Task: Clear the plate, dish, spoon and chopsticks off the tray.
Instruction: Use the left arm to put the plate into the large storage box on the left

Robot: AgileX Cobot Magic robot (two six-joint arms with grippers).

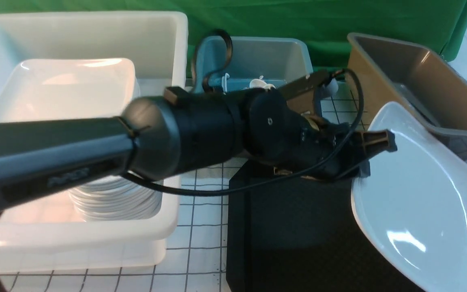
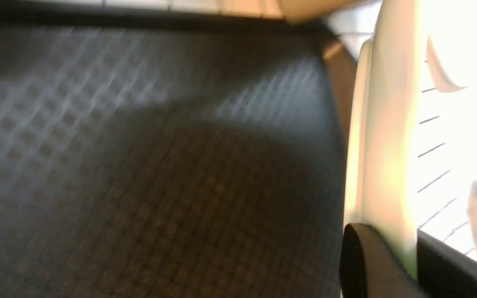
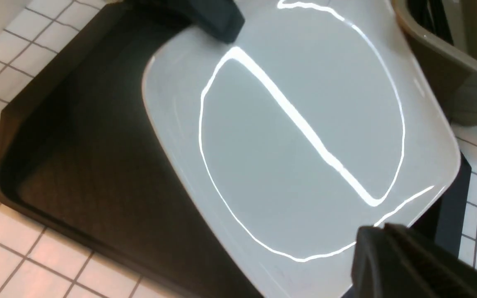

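With both end effectors clamped on opposite edges, left end effector (image 1: 373, 142) and right end effector (image 3: 387, 240) hold plate (image 1: 420, 194) tilted above tray (image 1: 290, 227), 3 o'clock side; tray otherwise bare, plate unstowed.

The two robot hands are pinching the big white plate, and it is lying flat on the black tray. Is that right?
Not quite. The plate is not lying flat: it is tilted, its left edge raised above the tray by the left gripper. The front view shows this best. The rest holds: the right gripper pinches the opposite edge, seen in the right wrist view.
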